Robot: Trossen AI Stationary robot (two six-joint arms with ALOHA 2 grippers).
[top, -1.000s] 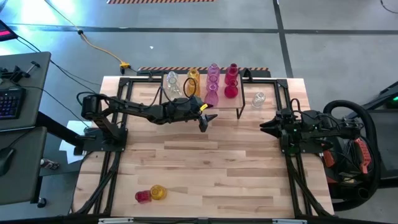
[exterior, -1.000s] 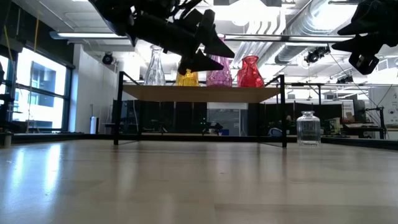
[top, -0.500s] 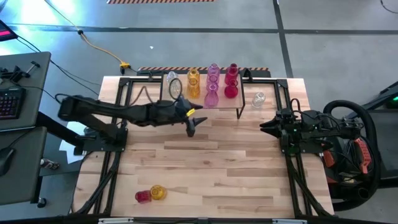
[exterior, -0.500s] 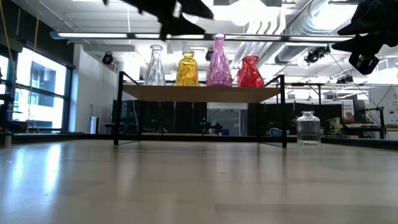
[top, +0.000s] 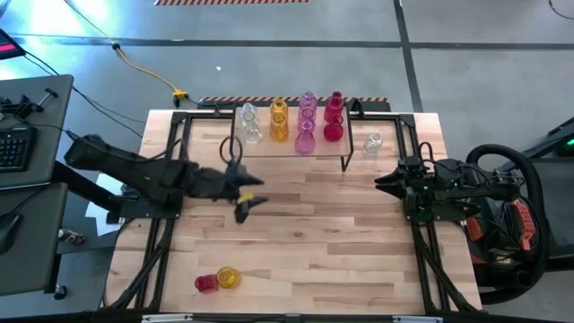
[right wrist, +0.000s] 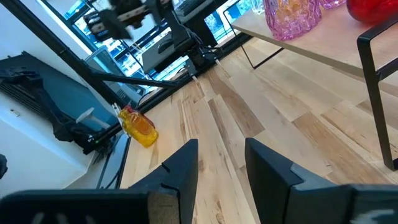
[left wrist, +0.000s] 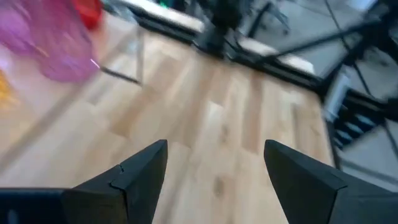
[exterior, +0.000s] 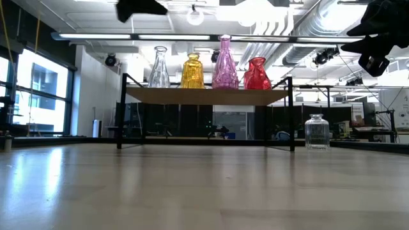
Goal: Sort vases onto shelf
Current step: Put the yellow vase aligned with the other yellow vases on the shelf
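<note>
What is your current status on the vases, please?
Left gripper open, empty, mid-table. Right gripper idle, empty. Shelf stocked; three vases off it: clear, yellow, red. Path clear.

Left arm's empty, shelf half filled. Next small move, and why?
Probably swing the left gripper, open and empty, toward the near-left table edge, where a yellow vase and a red vase lie off the shelf. It is the closer arm.

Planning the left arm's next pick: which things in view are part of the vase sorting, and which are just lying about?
Part of the job:
- shelf with vases already on it
- clear vase on the table beside the shelf
- yellow vase and red vase lying near the table's front edge
- left gripper, open and empty

Lying about:
- keyboard on the side desk
- yellow cable on the floor
</note>
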